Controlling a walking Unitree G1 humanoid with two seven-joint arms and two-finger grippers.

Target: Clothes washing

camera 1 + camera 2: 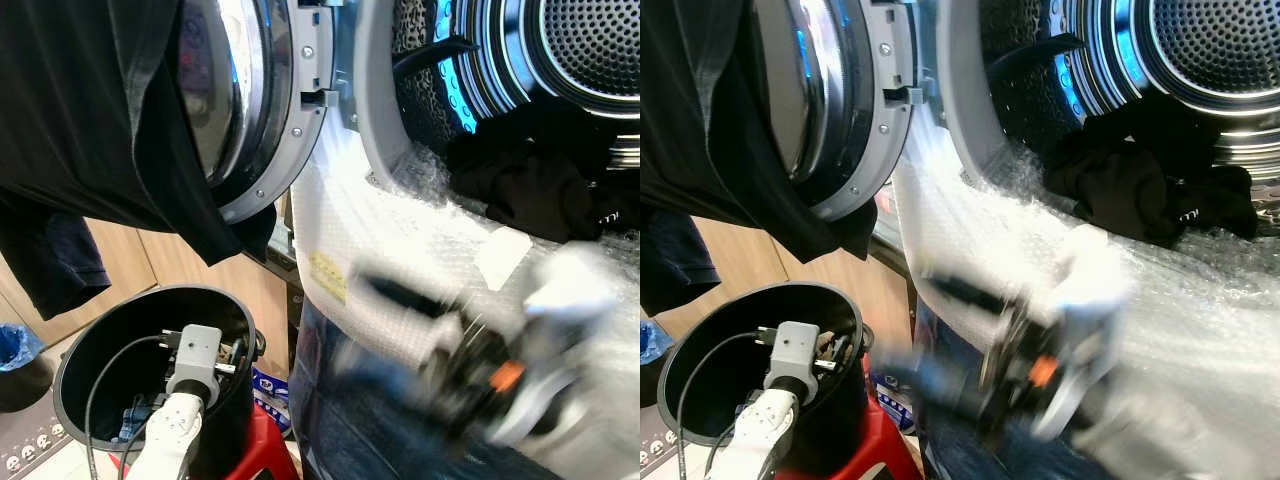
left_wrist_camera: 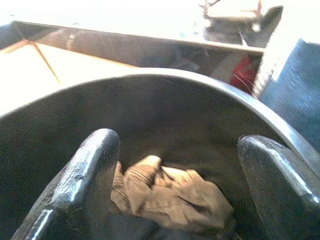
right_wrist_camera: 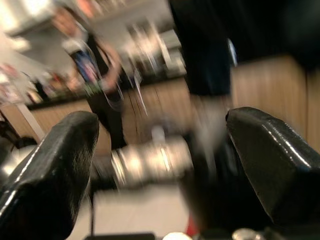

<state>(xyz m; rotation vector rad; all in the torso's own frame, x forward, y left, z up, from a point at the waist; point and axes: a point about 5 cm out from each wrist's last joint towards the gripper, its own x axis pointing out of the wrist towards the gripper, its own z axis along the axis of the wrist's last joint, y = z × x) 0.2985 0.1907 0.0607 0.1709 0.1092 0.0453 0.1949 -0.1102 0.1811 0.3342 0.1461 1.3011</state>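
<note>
- Washing machine (image 1: 330, 250): we note a front-loader wrapped in bubble film, its round door (image 1: 250, 110) swung open to our left, the drum (image 1: 1200, 50) lit blue inside.
- Dark clothes (image 1: 1140, 190): we see a black heap lying at the drum mouth, and another black garment (image 1: 110, 110) draped over the open door.
- Black bucket (image 1: 90, 350): we record it standing on a red stool (image 1: 265, 450) below the door, just beside the machine front.
- Tan garment (image 2: 170, 195): we find it crumpled at the bottom of the bucket.
- Left end effector (image 2: 175, 180): we see it down inside the bucket above the tan garment, fingers wide apart, holding nothing.
- Right end effector (image 3: 160, 165): we see it blurred in front of the machine below the drum opening, fingers spread wide and empty.
</note>
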